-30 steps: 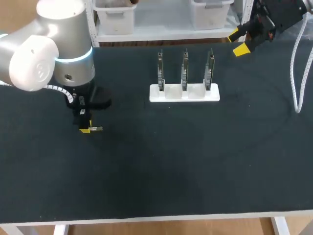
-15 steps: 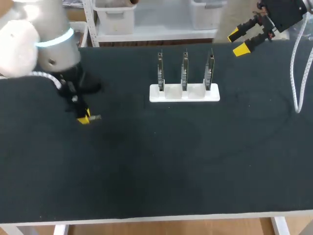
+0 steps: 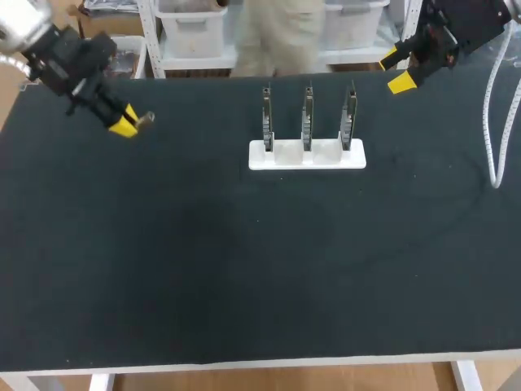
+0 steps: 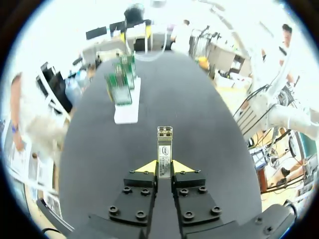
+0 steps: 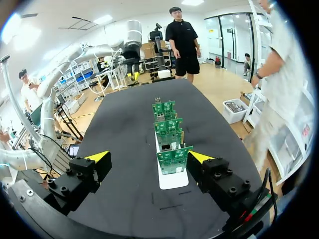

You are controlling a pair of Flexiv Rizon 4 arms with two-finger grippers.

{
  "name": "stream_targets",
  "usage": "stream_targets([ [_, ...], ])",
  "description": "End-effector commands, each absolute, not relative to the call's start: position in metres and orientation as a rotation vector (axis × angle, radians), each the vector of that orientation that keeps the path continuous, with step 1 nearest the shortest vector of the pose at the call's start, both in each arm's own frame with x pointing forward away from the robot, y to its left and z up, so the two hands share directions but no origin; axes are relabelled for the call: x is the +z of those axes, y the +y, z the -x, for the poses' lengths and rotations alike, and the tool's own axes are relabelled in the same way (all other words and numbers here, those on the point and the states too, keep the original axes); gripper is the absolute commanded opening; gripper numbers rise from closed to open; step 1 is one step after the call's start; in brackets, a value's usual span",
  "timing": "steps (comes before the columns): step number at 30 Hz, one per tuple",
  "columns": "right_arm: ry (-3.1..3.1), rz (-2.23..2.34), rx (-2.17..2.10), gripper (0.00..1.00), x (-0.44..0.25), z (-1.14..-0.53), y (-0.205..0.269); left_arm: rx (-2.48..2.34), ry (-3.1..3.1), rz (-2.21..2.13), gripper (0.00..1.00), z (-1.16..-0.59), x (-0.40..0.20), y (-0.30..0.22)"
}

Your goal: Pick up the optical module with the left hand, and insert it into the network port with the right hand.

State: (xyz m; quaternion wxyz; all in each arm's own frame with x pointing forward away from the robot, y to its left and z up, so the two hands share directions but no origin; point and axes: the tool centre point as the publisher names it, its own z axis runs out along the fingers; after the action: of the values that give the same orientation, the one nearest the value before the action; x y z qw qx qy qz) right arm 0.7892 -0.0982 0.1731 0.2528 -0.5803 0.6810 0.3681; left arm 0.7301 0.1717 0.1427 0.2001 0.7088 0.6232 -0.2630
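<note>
While the slim silver optical module (image 3: 145,119) is carried at one side of the scene, the white slotted rack (image 3: 307,155) at the far middle of the black-covered counter (image 3: 244,269) serves as the landmark for every position given here. Three green circuit boards (image 3: 308,114) stand upright on edge in this rack, side by side and apart from one another. In the right wrist view, small silvery network port housings (image 5: 166,147) show on the boards' (image 5: 172,159) faces.

The left arm (image 3: 57,53) enters well to the left of the rack, over the counter's far left corner. The left jaws are closed on the optical module (image 4: 164,149), one yellow tip pressed to each of its long sides. Most of the module's labelled body projects ahead of the tips, and its free end points across the counter in the rack's general direction. In the left wrist view the rack (image 4: 126,112) lies ahead of the module and off to one side, well apart from it.

The right arm (image 3: 464,24) enters behind and to the right of the rack, at the counter's far right corner. The right jaws are spread wide and grip nothing. In the right wrist view the rack (image 5: 172,179) appears ahead, in line with the gap between the yellow tips. A white cable (image 3: 492,122) hangs to the right of the rack, near the counter's right edge.
</note>
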Motion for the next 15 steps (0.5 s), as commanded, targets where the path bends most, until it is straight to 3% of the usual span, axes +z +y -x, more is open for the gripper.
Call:
stream_targets([
  [1, 1.853, 1.573, 0.993, 1.00, 0.174, -0.786, -0.098, -1.003, 1.437, -1.811, 0.00, -0.740, 0.156, 0.170],
  [15, 1.853, 1.573, 0.993, 1.00, 0.174, -0.786, -0.098, -1.086, 1.426, -1.795, 0.00, -0.751, 0.166, 0.146],
])
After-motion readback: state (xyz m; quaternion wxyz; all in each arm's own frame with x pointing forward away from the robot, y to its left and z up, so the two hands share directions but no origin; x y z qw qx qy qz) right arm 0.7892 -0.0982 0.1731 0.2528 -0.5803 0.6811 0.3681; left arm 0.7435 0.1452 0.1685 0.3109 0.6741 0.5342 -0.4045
